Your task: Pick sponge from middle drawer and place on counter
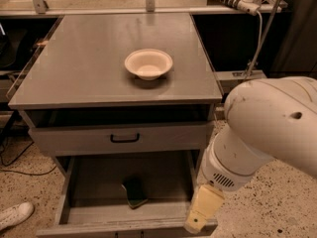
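The sponge (134,192) lies dark green face up on the flat bottom of the open middle drawer (79,213), near its front and a little right of centre. The grey counter (89,68) tops the cabinet above it. My gripper (202,213) hangs at the drawer's front right corner, to the right of the sponge and apart from it. The white arm (267,128) fills the right side of the view.
A cream round bowl (148,64) stands on the counter, right of centre. The upper drawer front with a black bar handle (124,138) sits shut above the open drawer. A white shoe (15,215) rests on the speckled floor at lower left.
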